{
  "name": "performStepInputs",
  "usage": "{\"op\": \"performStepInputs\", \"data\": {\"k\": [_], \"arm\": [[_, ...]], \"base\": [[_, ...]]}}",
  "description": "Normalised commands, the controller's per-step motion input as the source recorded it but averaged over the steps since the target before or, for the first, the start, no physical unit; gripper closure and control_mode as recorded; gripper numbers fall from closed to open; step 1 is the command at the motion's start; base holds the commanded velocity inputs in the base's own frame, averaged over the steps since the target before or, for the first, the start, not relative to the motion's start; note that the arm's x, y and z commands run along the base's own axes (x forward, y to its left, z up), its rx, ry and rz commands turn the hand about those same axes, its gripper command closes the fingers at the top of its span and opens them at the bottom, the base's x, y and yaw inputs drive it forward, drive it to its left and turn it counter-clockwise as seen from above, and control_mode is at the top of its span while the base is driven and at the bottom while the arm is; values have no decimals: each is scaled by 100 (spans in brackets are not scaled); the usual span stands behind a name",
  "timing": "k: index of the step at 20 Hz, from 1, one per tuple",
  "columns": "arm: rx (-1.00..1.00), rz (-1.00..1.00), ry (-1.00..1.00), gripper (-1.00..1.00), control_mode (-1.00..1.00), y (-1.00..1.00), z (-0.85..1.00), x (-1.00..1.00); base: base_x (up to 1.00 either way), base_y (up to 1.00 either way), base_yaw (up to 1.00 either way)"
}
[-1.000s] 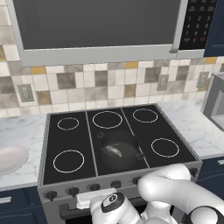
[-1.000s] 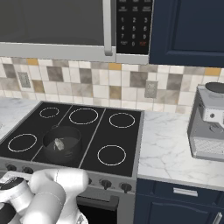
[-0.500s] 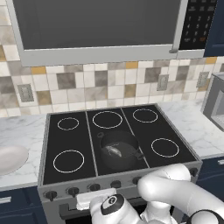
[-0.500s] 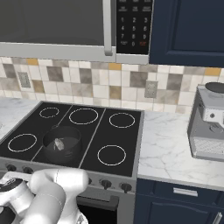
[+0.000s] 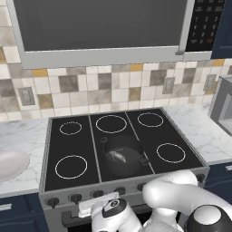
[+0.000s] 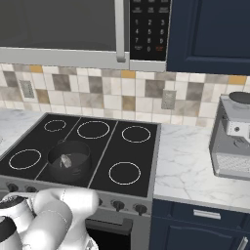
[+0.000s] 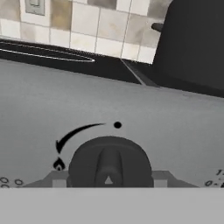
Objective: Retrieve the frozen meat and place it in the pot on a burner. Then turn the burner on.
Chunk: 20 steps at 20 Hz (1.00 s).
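The dark grey pot [image 5: 123, 154] [image 6: 68, 155] stands on the front middle of the black stove top [image 5: 72, 145]. The small silvery frozen meat [image 5: 117, 157] [image 6: 65, 160] lies inside it. My gripper [image 5: 113, 199] is low against the stove's front panel, under the pot. In the hand view my gripper [image 7: 108, 179] is shut on a round dark burner knob [image 7: 109, 159], one fingertip on each side. An arrow and a flame mark [image 7: 59, 164] sit left of the knob. The pot's wall [image 7: 192, 43] rises at the upper right.
A row of other knobs [image 5: 75, 198] runs along the stove front. A white plate [image 5: 11, 163] lies on the marble counter to the left. A grey appliance [image 6: 234, 141] stands on the right counter. A microwave [image 5: 104, 27] hangs above the stove.
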Motion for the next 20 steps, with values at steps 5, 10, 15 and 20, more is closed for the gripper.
{"op": "performStepInputs", "data": {"k": [5, 10, 15, 20], "arm": [[-41, 0, 4, 100, -100, 0, -10, 0], [-42, 0, 4, 100, -100, 0, -15, 0], [-40, 0, 11, 100, -100, 0, -9, 0], [-36, 0, 11, 100, -100, 0, -7, 0]], "base": [[0, 0, 0], [0, 0, 0], [0, 0, 0], [0, 0, 0]]}}
